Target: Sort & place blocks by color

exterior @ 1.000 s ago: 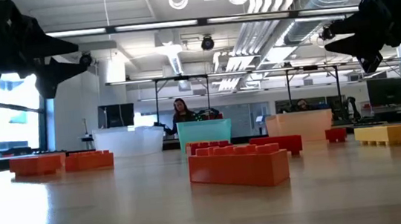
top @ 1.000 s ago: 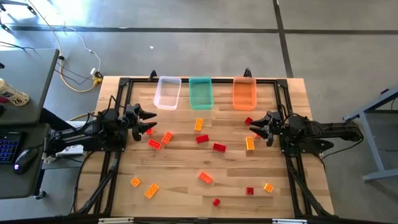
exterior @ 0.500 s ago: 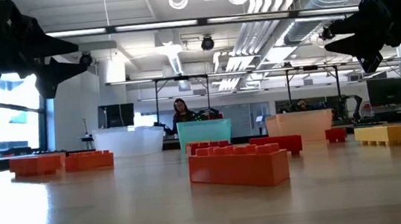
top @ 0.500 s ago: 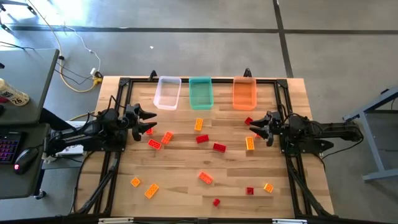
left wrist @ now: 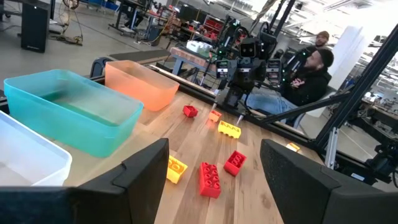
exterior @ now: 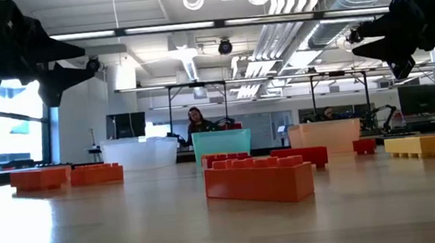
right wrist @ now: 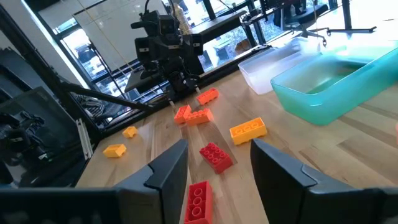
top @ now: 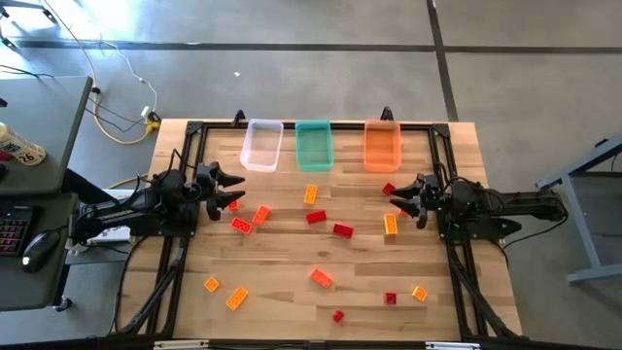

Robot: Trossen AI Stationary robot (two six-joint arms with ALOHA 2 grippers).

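**newbie_ops:** Blocks (top: 313,218) look dumped all over the table. Why haven't you grabbed anything?

**me:** Blocks are loose across the middle and near half of the table (top: 282,292), none in a bin as far as I can see. I've got both arms parked at the side edges, pointing inward, so the overhead camera gets a clear look at the spread. The clear bin (top: 261,145), teal bin (top: 313,145) and orange bin (top: 382,146) sit in a row along the far edge, so every drop-off is a reach away from me.

**newbie_ops:** Grippers holding anything?

**me:** Nope. Left gripper (top: 231,191) has its fingers spread with nothing between them; its wrist cam shows the gap wide and bare. Right gripper (top: 400,197) is the same: apart and empty. In the low view both hang above the table, not touching it.

**newbie_ops:** What's closest to each?

**me:** On the left, a small red block (top: 234,204) lies just beside the fingertips, with a red oblong (top: 242,227) and an orange one (top: 260,215) near it toward the middle. On the right, a red block (top: 389,190) sits just beside the tips on the bin side, and a yellow-orange oblong (top: 391,225) is near on the other side.

**newbie_ops:** So what's first?

**me:** My guess is those neighbours, since each needs only a short drop. The rest down the near edge are well apart from either arm.
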